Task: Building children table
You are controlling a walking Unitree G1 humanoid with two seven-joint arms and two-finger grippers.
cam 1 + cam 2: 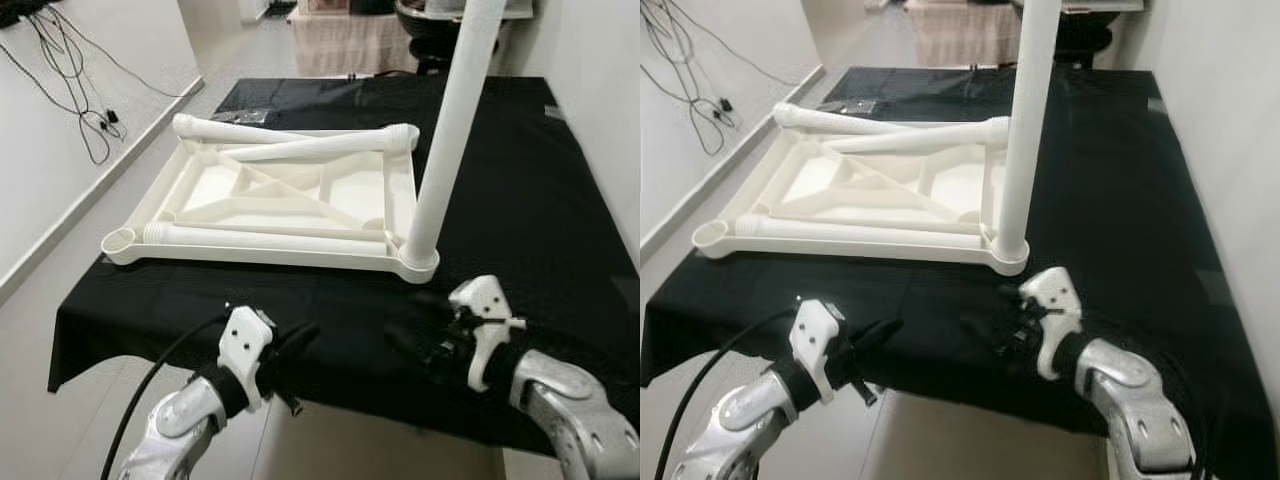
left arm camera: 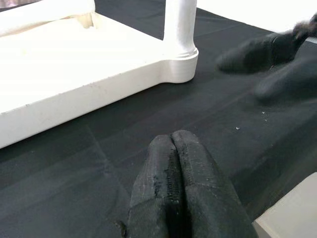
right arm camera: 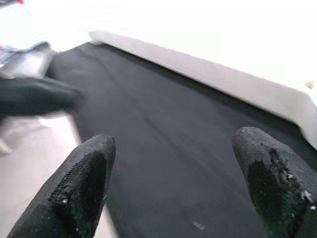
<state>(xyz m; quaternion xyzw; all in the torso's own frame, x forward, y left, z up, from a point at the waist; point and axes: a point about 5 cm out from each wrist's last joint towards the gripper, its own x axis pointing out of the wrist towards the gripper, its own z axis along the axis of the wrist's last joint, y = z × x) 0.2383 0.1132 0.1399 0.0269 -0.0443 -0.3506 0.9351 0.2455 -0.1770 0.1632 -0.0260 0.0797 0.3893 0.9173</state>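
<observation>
A white plastic tabletop (image 1: 250, 258) lies upside down on the black cloth. One white leg (image 1: 450, 130) stands upright in its near right corner socket. Three loose legs rest on the tabletop: one along the near edge (image 1: 265, 238), one slanting across the far side (image 1: 310, 148), one at the far edge (image 1: 230, 128). My left gripper (image 2: 172, 141) is shut on nothing, low over the cloth in front of the tabletop. My right gripper (image 3: 173, 163) is open and empty, just in front of the upright leg's corner (image 2: 181, 69).
The black cloth (image 1: 520, 200) covers the table and hangs over its near edge. A white wall runs close along the right. Cables (image 1: 70, 90) hang on the left wall above bare floor. A small flat packet (image 1: 240, 116) lies at the table's far left.
</observation>
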